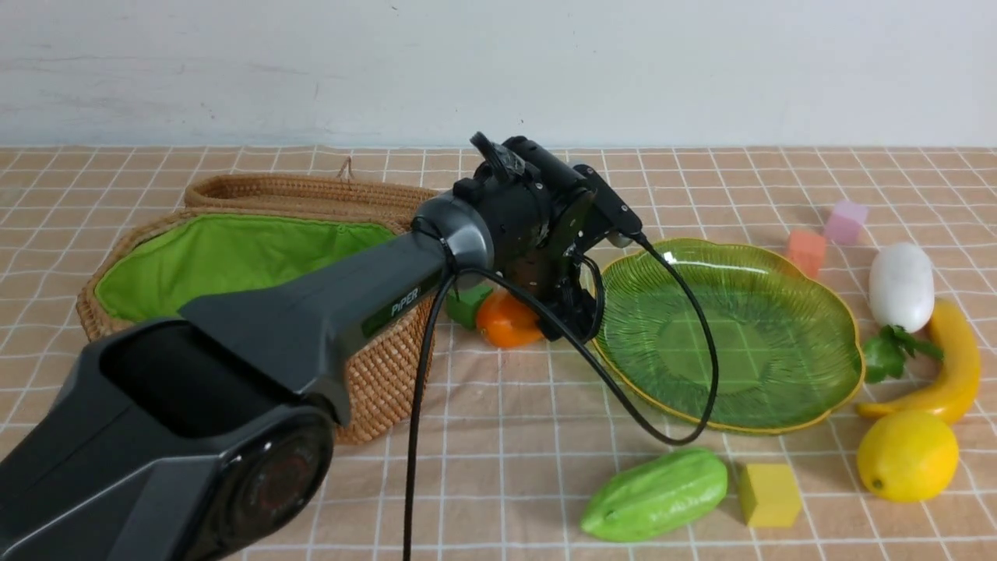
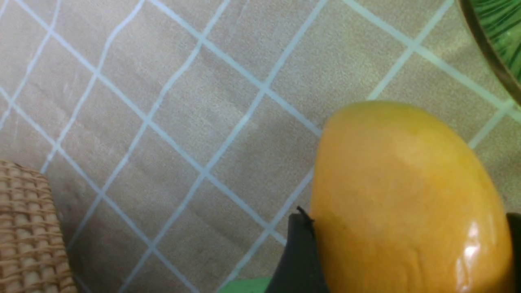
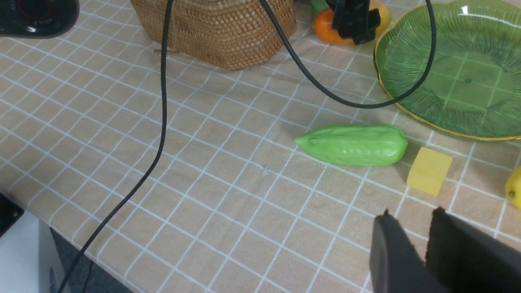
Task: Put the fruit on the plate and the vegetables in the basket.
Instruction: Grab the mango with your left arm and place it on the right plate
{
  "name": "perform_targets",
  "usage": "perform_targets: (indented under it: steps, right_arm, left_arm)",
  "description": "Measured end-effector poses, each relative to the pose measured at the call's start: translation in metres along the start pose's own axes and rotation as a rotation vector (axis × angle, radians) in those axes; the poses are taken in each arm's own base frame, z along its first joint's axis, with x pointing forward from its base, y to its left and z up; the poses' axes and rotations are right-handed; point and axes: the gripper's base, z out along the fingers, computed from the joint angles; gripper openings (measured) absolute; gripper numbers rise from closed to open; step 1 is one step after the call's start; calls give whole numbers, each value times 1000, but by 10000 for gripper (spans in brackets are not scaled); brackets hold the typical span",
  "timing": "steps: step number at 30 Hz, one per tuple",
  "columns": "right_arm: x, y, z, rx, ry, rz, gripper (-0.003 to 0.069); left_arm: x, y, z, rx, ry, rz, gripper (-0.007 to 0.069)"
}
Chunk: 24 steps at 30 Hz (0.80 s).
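Reaches in from the lower left of the front view with the left arm [image 1: 311,319], down to mid-frame. Straddles the mango [image 2: 407,195] with the left gripper [image 1: 562,312], one black finger at each side of the fruit in the left wrist view; cannot tell whether clamped on it or merely around it. Finds the mango just left of the plate [image 1: 779,312], right beside the red-orange pepper [image 1: 506,321], between plate and basket [image 1: 382,366], mostly hidden behind the gripper in the front view. Shows the open, green-lined basket at centre left with its lid [image 1: 311,191] behind it. Finds the gourd [image 1: 656,495] at lower centre on the checked cloth [image 1: 506,436] beside a yellow cube [image 1: 769,493]; finds the radish [image 1: 901,284], banana [image 1: 954,358] and lemon [image 1: 907,456] along the right edge, all outside the plate. Holds the right gripper [image 3: 412,213] above the cloth at the lower right of the right wrist view, fingers drawn nearly together
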Motion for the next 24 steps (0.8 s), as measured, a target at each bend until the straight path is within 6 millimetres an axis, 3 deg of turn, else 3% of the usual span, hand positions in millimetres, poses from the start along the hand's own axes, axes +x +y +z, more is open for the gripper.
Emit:
perform_targets:
  steps: [6,9,11,12,15,16,19,20,24]
  right_arm:
    - [0,0,0,2,0,-1,166]
    - [-1,-4,0,41,-6,-9,167]
    - [-2,-9,0,95,-19,-9,169]
    - [-3,-13,-1,138,-34,0,170]
    - [-4,-18,-2,199,-47,28,173]
    - [-4,-19,-2,204,-50,35,172]
    - [-4,-19,-2,204,-52,42,172]
    - [-4,-18,-2,196,-47,49,172]
    - [-2,-17,-2,186,-29,56,174]
  left_arm:
    - [-1,2,-3,-10,-9,-3,541]
    - [-6,7,-19,-25,-33,-11,541]
    - [-13,9,-40,-27,-74,-19,541]
    - [-23,8,-62,-3,-132,-42,541]
    - [-43,-8,-106,98,-275,-63,541]
    - [-48,-15,-110,130,-303,-54,541]
    - [-56,-38,-107,225,-350,-41,541]
    - [-57,-54,-89,268,-360,-32,541]
    - [-55,-68,-55,283,-367,-33,541]
